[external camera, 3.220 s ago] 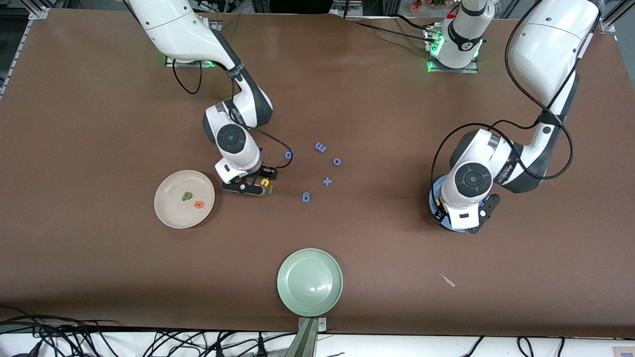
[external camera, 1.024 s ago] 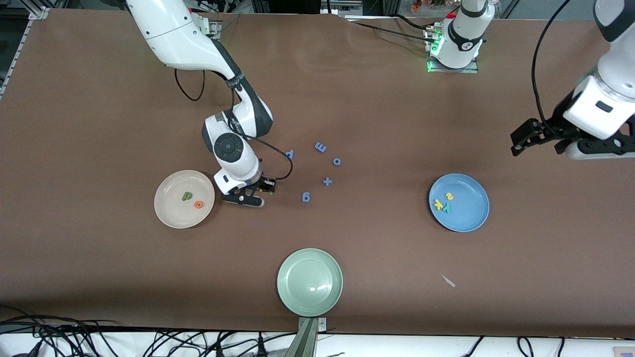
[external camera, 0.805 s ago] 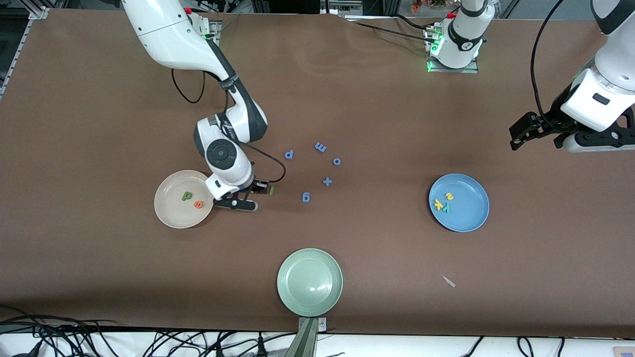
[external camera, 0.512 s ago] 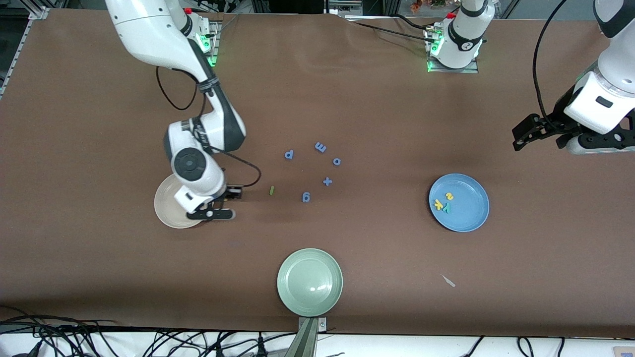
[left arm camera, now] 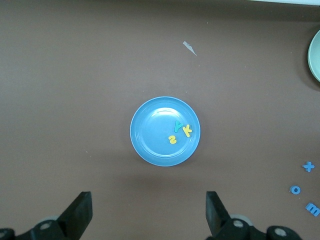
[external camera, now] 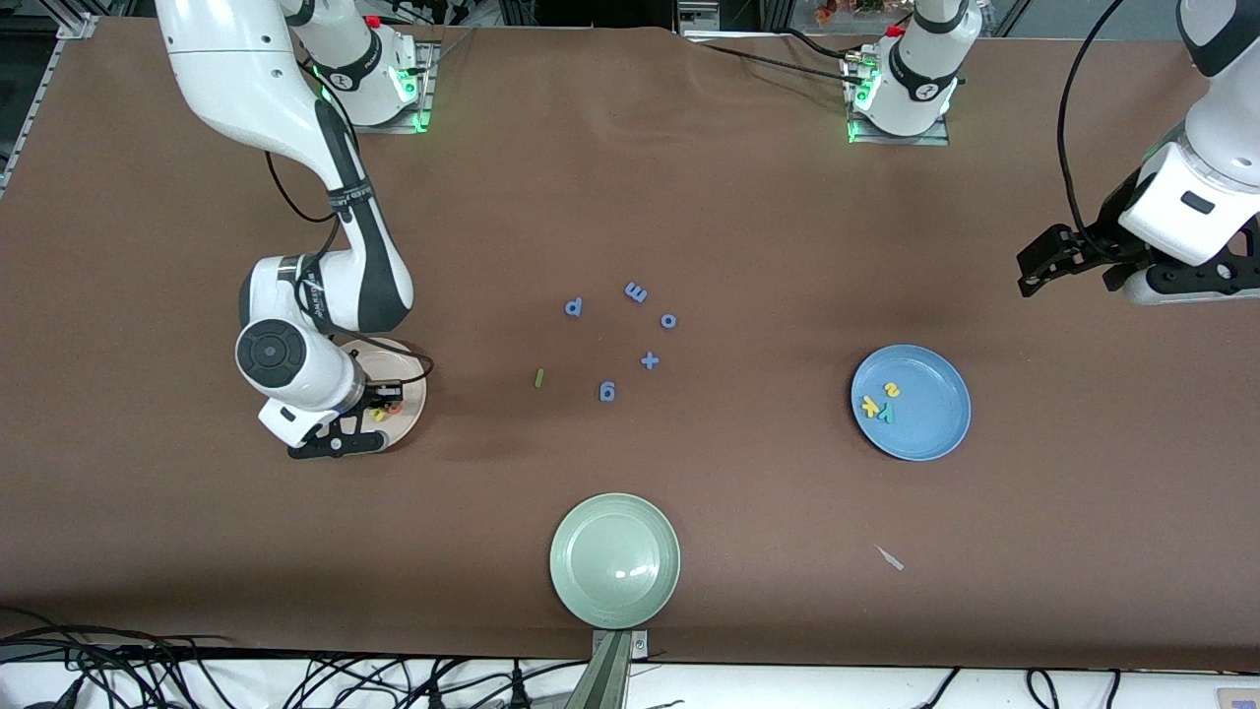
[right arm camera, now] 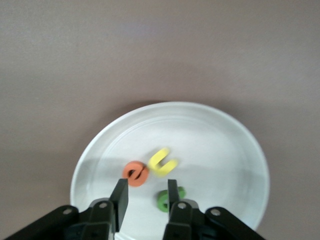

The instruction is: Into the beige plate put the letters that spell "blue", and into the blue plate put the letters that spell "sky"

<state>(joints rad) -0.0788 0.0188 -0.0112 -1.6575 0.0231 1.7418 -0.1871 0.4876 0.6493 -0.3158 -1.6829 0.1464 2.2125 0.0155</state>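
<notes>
The right gripper (right arm camera: 145, 197) hangs low over the beige plate (right arm camera: 240, 145), its jaws parted with nothing between them, and the yellow u (right arm camera: 162, 162) lies free on the plate just ahead of the fingertips, touching the orange e (right arm camera: 135, 173), with the dark green b (right arm camera: 170, 198) partly hidden beside one finger. Three letters of "blue" appear delivered. The light green l (external camera: 538, 377) lies alone on the brown surface (external camera: 689, 197), well apart from this gripper toward the left arm's end, near a scatter of all-blue letters (external camera: 607, 392). Fetching it looks like the next move, calling for a pinch across a very thin bar. The left gripper (left arm camera: 149, 212) waits wide apart and empty, high above the blue plate (left arm camera: 150, 145), where the yellow s (left arm camera: 172, 140), yellow k (left arm camera: 187, 130) and teal y (left arm camera: 177, 125) already rest.
</notes>
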